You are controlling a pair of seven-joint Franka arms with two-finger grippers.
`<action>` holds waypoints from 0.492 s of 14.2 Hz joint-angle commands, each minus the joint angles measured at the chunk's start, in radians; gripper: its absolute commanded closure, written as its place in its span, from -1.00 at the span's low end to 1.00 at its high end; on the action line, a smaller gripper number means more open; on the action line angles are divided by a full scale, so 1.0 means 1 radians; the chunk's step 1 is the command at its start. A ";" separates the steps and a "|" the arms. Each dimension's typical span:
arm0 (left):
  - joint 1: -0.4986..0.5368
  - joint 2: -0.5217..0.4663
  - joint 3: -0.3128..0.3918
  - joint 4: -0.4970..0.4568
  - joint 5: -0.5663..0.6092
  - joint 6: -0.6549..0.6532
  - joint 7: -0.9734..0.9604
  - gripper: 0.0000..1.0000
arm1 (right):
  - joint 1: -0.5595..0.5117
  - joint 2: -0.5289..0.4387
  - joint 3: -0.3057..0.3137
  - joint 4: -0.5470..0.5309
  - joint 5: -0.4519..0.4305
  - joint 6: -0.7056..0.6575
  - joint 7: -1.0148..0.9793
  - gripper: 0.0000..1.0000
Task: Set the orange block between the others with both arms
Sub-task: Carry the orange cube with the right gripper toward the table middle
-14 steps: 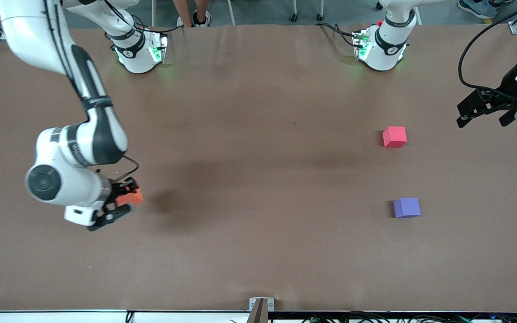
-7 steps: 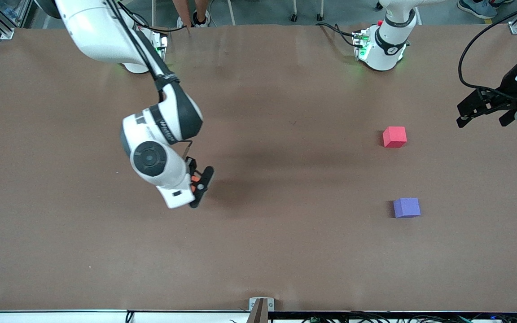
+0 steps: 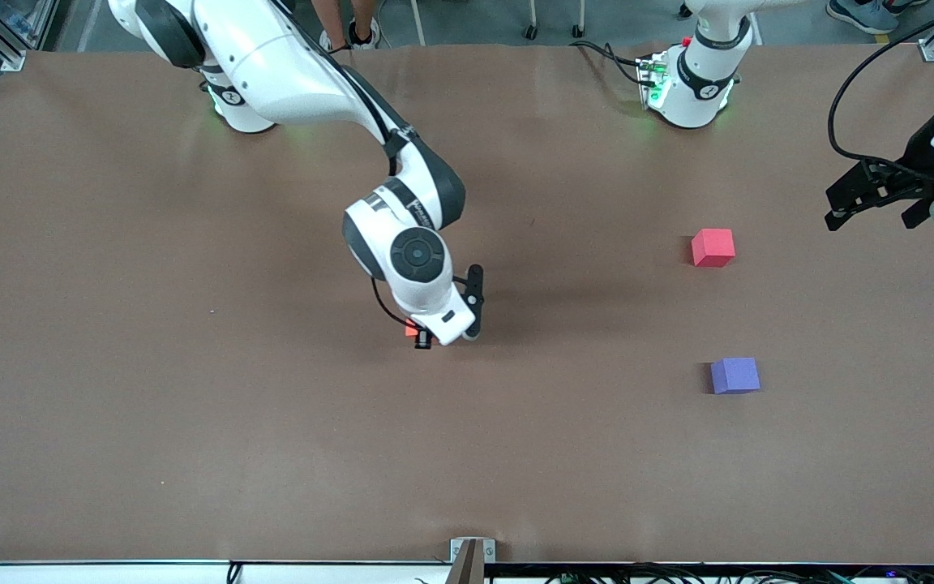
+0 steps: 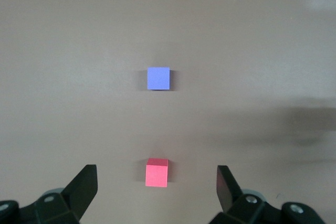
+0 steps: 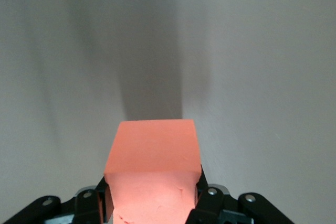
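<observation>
My right gripper (image 3: 444,328) is clamped on the orange block (image 5: 153,174), carried in the air over the bare middle of the table (image 3: 191,454); from the right wrist view the cube sits squarely between the jaws with its front half sticking out past them, while in the front view only a sliver of orange shows under the wrist. My left gripper (image 4: 156,190) hangs spread wide and holding nothing, waiting over the left arm's end of the table, looking down at the pinkish-red cube (image 3: 713,246) and the purple-blue cube (image 3: 734,375). Those two lie well apart from my load, the red one farther from the front camera than the purple one, with a bare gap between them. What worries me is the handover or set-down: the block looks like soft foam, so a hard squeeze may deform it and let it spring or tilt when I release. If the arms meet over the middle, a misjudged approach by the left jaws could knock the block loose. And coming into the gap off line, I could nudge either cube out of place.
</observation>
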 commanded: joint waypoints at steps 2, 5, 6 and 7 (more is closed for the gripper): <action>0.010 -0.020 -0.006 -0.013 -0.008 -0.004 -0.001 -1.00 | 0.043 0.065 -0.013 0.041 -0.015 0.011 -0.024 0.38; 0.012 -0.011 -0.006 -0.018 -0.008 -0.012 0.018 -1.00 | 0.049 0.065 -0.013 0.041 -0.015 0.004 -0.012 -1.00; 0.010 -0.008 -0.007 -0.022 -0.008 -0.019 0.018 -1.00 | 0.049 0.060 -0.013 0.041 -0.014 -0.001 -0.003 -1.00; 0.010 0.003 -0.007 -0.023 -0.008 -0.024 0.019 -1.00 | 0.049 0.051 -0.013 0.041 -0.014 -0.015 0.005 -1.00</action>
